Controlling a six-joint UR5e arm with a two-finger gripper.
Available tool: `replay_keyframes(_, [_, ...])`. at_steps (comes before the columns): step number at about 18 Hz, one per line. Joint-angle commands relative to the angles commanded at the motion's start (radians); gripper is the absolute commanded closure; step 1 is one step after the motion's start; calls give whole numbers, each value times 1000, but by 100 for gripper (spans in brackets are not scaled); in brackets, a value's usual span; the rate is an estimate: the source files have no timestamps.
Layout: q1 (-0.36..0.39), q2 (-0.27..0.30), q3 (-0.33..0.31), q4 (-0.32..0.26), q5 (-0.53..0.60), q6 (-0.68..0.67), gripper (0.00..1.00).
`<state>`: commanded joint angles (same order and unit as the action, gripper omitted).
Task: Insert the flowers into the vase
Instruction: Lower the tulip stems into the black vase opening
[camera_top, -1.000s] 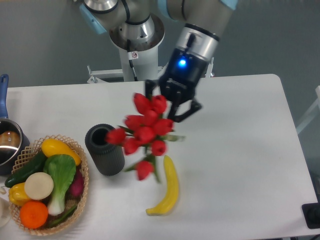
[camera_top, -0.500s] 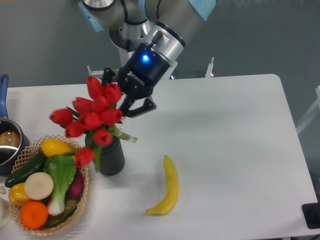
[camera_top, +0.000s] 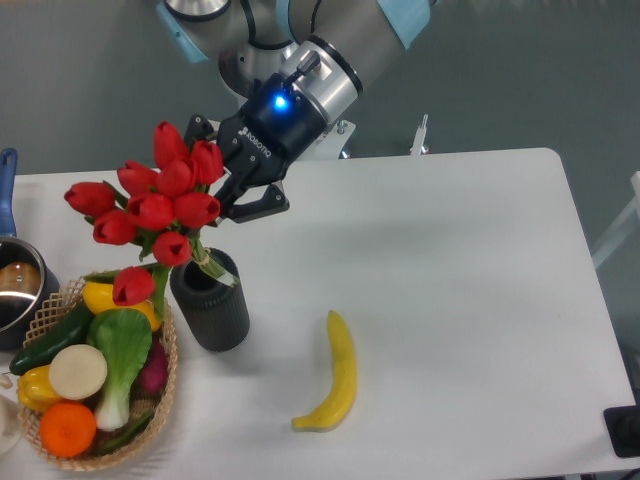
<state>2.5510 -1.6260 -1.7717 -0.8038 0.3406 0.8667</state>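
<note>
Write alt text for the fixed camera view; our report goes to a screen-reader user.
A robot arm's gripper holds a bunch of red flowers tilted over the mouth of a dark ribbed vase on a white table. A wicker basket of vegetables and fruit sits left of the vase, and a banana lies to its right.

Free table at the right of the frame
The basket (camera_top: 60, 300) stood close to the vase (camera_top: 211, 305) at lower left; the banana (camera_top: 335, 375) lay alone.

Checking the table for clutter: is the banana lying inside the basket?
No, the banana lies on the bare table right of the vase, apart from the basket.
</note>
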Motion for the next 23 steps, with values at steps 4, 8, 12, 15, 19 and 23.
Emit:
replay_keyframes(4, [-5,-5,-29,0,-78,-6,96])
replay_keyframes(8, [-2,1,-96,0,-137,-5,96])
replay_keyframes(12, [-3,6,-117,2,-135,3,96])
replay_keyframes(15, [6,-3,-115,2,-134,15,96])
replay_keyframes(19, [15,-5,-114,2,-132,23,96])
replay_keyframes(23, [20,-14,-115,2,-121,25,96])
